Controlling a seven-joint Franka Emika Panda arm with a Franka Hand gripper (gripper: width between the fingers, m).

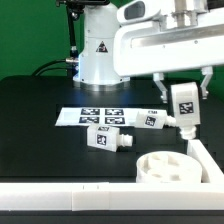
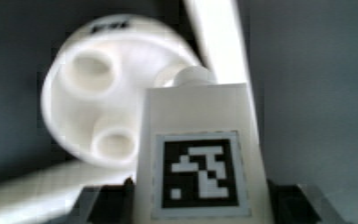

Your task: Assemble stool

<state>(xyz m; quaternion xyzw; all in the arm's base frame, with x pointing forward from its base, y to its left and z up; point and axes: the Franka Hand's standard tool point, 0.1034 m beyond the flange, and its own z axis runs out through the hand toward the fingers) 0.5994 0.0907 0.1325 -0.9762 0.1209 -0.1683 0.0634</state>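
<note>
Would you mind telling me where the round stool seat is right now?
The seat lies low on the exterior view's right, beside the white edge bar, just below the leg held by the gripper.

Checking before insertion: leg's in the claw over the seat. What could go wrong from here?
1. The held leg looks offset from the seat sockets in the wrist view; it may land on the rim.
2. The edge bar lies close beside the seat; the claw could clip it.
</note>
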